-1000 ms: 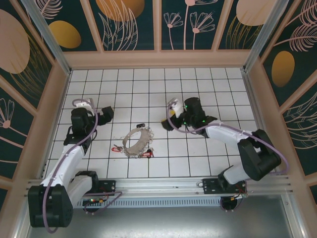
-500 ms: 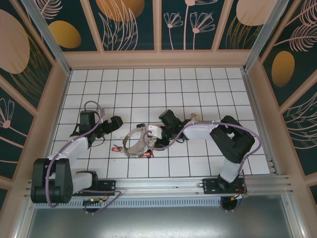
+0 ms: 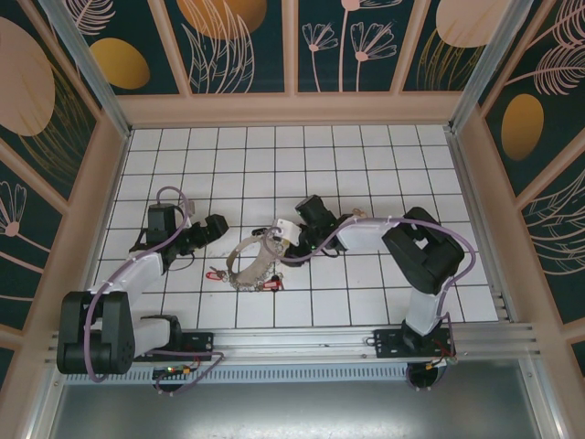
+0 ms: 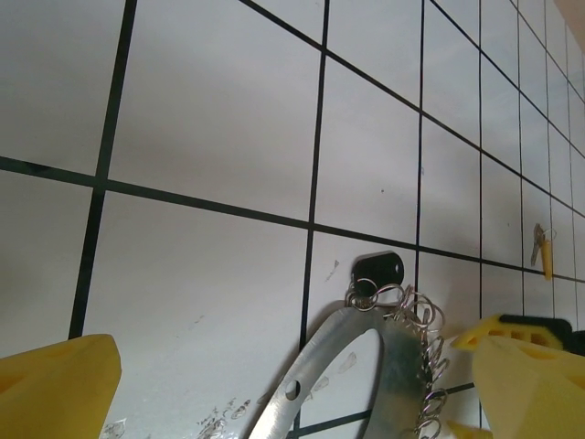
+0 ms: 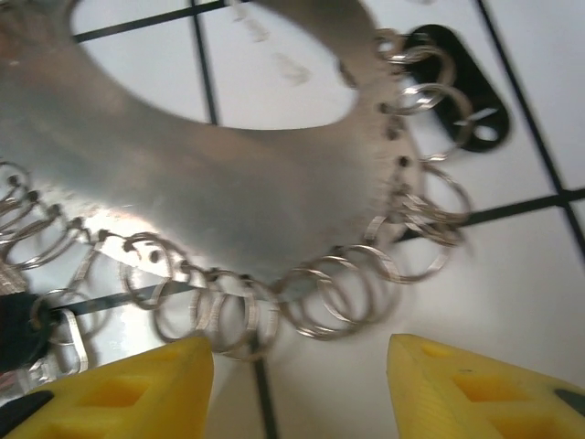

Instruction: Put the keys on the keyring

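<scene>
The keyring (image 3: 249, 263) is a large flat hoop lying on the white tiles, tan from above and silvery close up (image 5: 228, 183), its rim fringed with small split rings. A black tag (image 5: 457, 82) hangs from that rim. My right gripper (image 3: 274, 243) is at the hoop's right edge. In the right wrist view this gripper (image 5: 297, 361) is open, its yellow fingertips (image 5: 137, 389) just short of the fringe with nothing between them. My left gripper (image 3: 218, 226) stands wide open left of the hoop (image 4: 366, 375). The keys (image 4: 541, 251), tiny with a pale yellow tag, lie further off on the tiles.
Red-tagged keys lie at the hoop's left (image 3: 215, 272) and at its near side (image 3: 271, 285). Wooden walls (image 3: 292, 108) fence the tiled floor (image 3: 384, 160) on three sides. The right arm's links (image 3: 411, 242) lie low across the tiles right of the hoop.
The right arm swung left from mid-floor to the hoop's right edge, and its jaws narrowed. The left arm folded lower, and its gripper shifted slightly towards the hoop.
</scene>
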